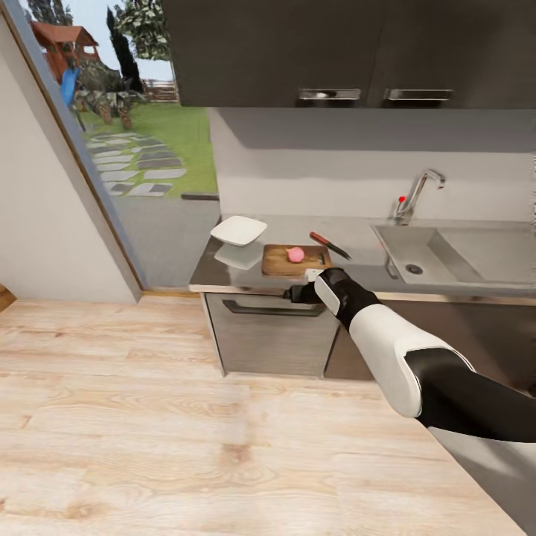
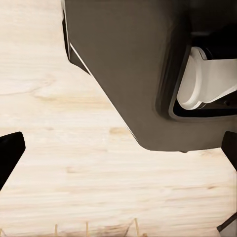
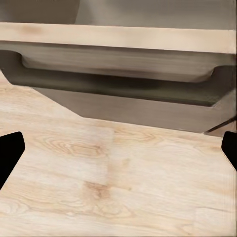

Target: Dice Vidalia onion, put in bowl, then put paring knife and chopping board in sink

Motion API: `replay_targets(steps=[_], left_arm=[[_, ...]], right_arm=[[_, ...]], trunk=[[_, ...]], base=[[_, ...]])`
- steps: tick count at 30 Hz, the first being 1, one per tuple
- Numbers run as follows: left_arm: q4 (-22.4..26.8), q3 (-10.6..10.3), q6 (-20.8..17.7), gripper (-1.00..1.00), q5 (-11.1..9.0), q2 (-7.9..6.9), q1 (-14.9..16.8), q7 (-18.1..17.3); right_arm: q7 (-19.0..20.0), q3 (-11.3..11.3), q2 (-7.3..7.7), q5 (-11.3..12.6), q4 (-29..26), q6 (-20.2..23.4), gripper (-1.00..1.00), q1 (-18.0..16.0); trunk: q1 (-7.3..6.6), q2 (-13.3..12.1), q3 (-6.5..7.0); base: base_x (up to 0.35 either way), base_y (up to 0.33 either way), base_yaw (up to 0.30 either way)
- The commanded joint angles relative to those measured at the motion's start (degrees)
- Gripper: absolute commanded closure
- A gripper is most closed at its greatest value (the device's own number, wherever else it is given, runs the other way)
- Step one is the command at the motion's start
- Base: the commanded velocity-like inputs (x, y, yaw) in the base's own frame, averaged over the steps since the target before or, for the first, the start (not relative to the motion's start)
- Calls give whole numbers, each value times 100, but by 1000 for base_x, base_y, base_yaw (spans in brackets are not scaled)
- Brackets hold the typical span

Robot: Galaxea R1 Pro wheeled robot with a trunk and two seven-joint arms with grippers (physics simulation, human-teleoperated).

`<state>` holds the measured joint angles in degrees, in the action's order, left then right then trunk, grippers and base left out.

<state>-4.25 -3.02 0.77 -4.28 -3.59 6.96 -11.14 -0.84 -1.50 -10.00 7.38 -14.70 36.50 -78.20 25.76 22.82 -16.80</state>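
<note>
Onion: the pink-red Vidalia onion (image 1: 295,254) sits on the chopping board (image 1: 280,261), about at its middle, out of the sink
Board: brown wooden board flat on the grey countertop (image 1: 350,246), close to its front edge, above a dark cabinet front with a bar handle
Knife: the paring knife (image 1: 329,245) lies on the countertop just right of the board and behind it, between board and sink, red-brown handle pointing away from the robot
Bowl: the white squarish bowl (image 1: 239,230) rests at the counter's left end, just left of the board, its reflection showing below it
Sink: the grey sink (image 1: 417,257) with round drain and chrome tap with red knob lies well right of the board
Right arm: the head view has the right gripper (image 1: 296,293) reaching out at the counter's front edge, just below the board; its fingers are too small and dark there to read
Right wrist view: dark fingertips (image 3: 11,153) stand wide apart at either edge, nothing between them, over the wood floor (image 3: 113,182) and a cabinet handle recess
Left wrist view: left fingertips (image 2: 10,153) likewise spread and empty, looking down at the floor and the robot's own dark body (image 2: 133,69)
</note>
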Motion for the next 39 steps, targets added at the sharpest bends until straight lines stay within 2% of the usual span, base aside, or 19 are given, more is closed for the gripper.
replay_targets(steps=[1,7,17,19,25,39], left_arm=[[-15,-32,6,-100,-46,-1,7,-26],[-15,-32,11,-100,-44,-1,7,-28],[-15,-32,14,-100,-38,-1,7,-29],[-18,-32,136,-100,-40,-1,7,-29],[-23,-32,474,-100,-46,-1,7,-24],[-23,-39,521,-100,-47,3,7,-25]], right_arm=[[-13,-17,0,35,-7,22,-100,-3],[-13,-17,0,35,-7,20,-100,-3],[-13,-17,0,35,-7,16,-100,-3],[-13,-17,0,35,-7,15,-100,-3],[-13,-17,0,35,-7,15,-100,-3],[-13,-17,0,35,-7,15,-100,-3]], trunk=[[3,10,-9],[3,10,-9],[3,10,-9],[3,10,-9],[3,10,-9],[3,10,-9]], base=[[0,-319,0],[42,-249,0],[12,-11,0],[122,-1,0],[264,0,0],[293,-55,0]])
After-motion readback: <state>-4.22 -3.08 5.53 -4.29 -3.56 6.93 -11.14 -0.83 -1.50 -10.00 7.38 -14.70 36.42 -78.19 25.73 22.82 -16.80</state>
